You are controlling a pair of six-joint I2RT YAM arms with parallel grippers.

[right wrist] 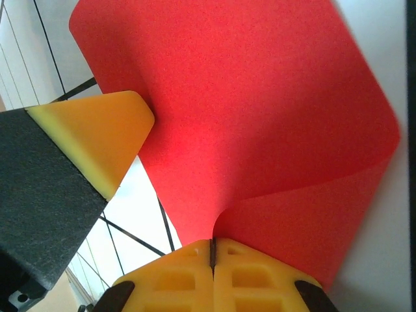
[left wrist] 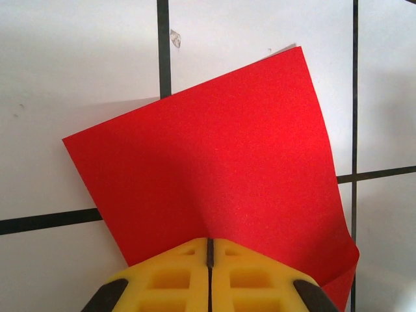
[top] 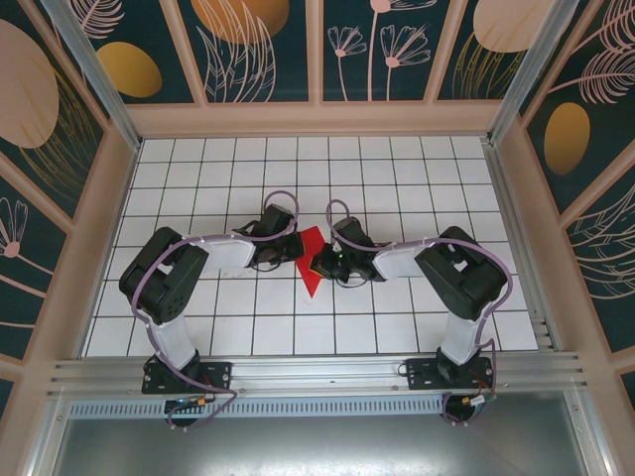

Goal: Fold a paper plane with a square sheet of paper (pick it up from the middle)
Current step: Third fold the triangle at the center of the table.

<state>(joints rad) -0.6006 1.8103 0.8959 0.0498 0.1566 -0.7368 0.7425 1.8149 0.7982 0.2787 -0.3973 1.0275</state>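
I see the left jaws and right jaws each clamped shut on the paper (top: 307, 276), which curls between them mid-way across the worktop (top: 198, 169).

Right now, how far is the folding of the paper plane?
Done: the thin bright red paper sheet is gripped, both arms' jaws shut on it. In hand: it curves softly between them, a bend seen from the right wrist, no sharp crease yet. Left: every fold; no pointed plane shape exists.
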